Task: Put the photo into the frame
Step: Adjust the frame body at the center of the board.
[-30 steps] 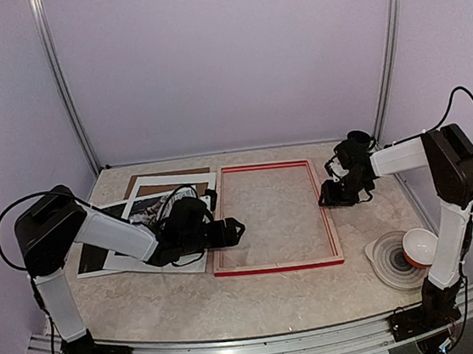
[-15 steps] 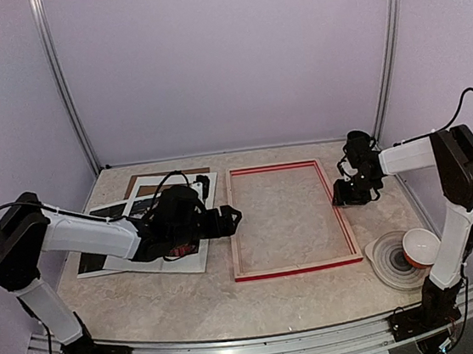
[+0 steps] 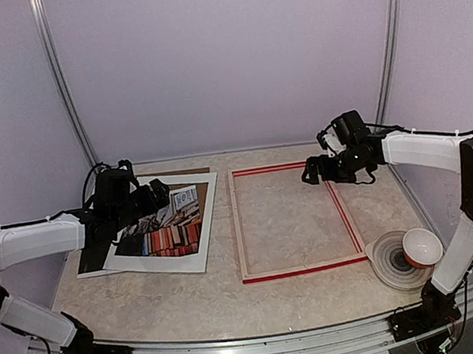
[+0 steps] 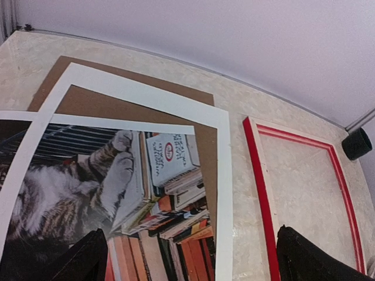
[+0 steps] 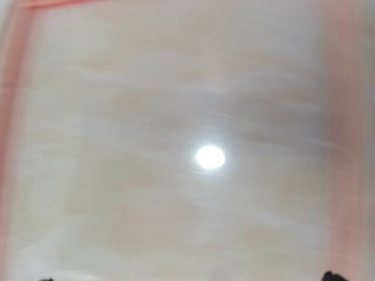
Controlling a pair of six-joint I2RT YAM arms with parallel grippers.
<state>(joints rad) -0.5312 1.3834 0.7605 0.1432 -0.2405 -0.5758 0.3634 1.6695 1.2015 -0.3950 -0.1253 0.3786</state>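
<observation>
The red rectangular wooden frame (image 3: 303, 269) has slid right and lies empty. The large paper photo of a cat on books (image 3: 162, 237) rests just left of it, probably next to be lifted. The left gripper (image 3: 155, 195) and right gripper (image 3: 311, 171) have drawn off the frame, fingers spread wide. Only the left wrist view shows the cat (the right's is blurred).

Blurred frame (image 5: 7, 117) edges (red) flank a glare spot (image 5: 210, 157).
</observation>
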